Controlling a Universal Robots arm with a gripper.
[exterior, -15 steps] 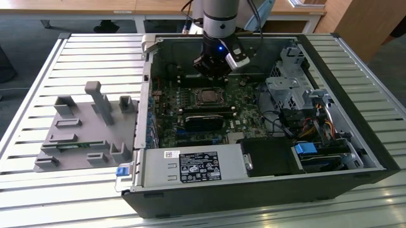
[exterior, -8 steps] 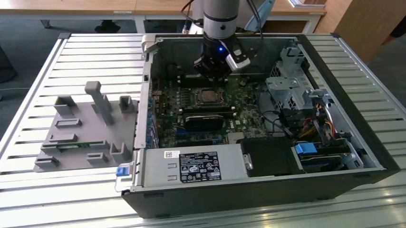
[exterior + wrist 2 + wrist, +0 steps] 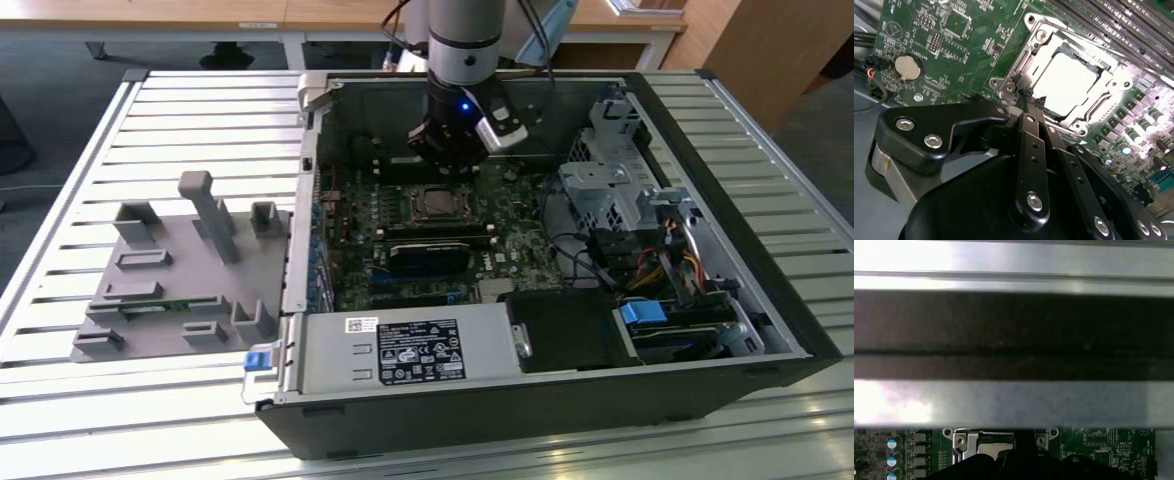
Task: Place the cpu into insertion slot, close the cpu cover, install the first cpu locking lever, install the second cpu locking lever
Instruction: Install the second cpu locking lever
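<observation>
Gripper with fingers together above one cpu under one cpu cover

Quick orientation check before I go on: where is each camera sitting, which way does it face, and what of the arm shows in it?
Exterior view: off the arm, above, looking down into the open computer case; the arm and end effector hang over the cpu cover.
Second wrist view: on the arm, looking along the end effector at the cpu.
First wrist view: on the arm, facing the case wall, motherboard below.
All three share the socket area.
</observation>
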